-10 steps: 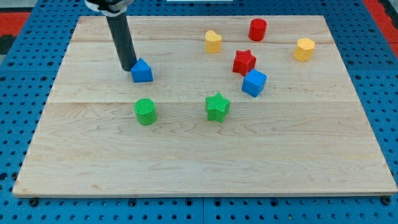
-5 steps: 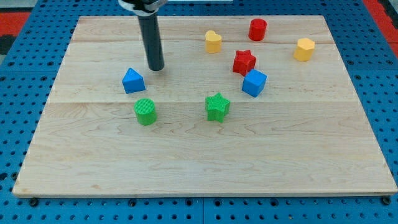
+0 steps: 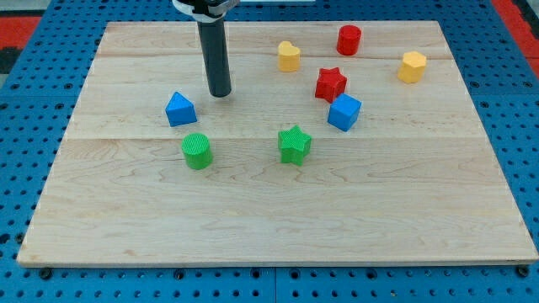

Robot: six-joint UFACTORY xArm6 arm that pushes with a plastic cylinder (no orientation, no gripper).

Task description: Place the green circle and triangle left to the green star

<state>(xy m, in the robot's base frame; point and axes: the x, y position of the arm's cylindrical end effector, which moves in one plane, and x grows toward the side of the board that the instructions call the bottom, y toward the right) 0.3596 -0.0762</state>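
My tip (image 3: 220, 93) rests on the desk (image 3: 253, 219) toward the far edge, left of centre, touching nothing. There is no claw on this rig, only the bare rod, so nothing is held and there is no opening to report.

The blue triangle (image 3: 180, 109) sits just to the near-left of my tip, a small gap between them. The green circle (image 3: 197, 151) lies nearer the front edge, directly below the triangle, and the green star (image 3: 295, 144) stands well to its right, close to the desk's middle. Both pieces already lie on the star's left side, though apart from it.

I judge this to be the tidying step: the pair is left of the star, and what remains is closing them up or lining them alongside it. The next move would need my tip brought round to the left of the triangle or circle, then a short push rightward, stopping before either one bumps the star.

The other blocks sit toward the far-right corner, out of the way.
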